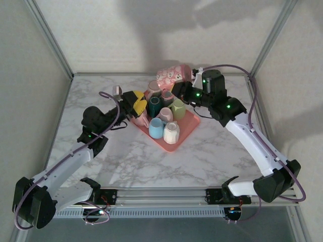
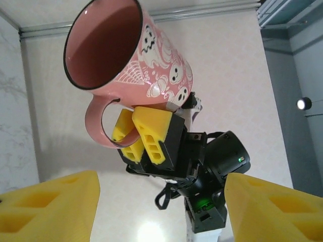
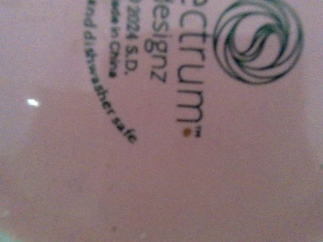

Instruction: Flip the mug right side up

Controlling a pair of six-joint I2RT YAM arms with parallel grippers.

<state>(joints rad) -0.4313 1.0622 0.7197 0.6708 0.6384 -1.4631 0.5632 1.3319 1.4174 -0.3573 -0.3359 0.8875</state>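
Note:
A pink mug with white ghost prints hangs in the air over the back of the tray, tipped on its side with its mouth toward the left. My right gripper is shut on the mug. In the left wrist view the yellow fingers pinch the mug's handle below the mug, whose open mouth faces that camera. The mug's base with printed lettering sits close against the right wrist camera. My left gripper stands open by the tray's left side, about as high as the mug, with nothing between its fingers.
A pink tray in the middle of the marble table holds several mugs, among them a dark teal one, a light blue one, a white one and a pale green one. Metal frame posts stand at the back corners.

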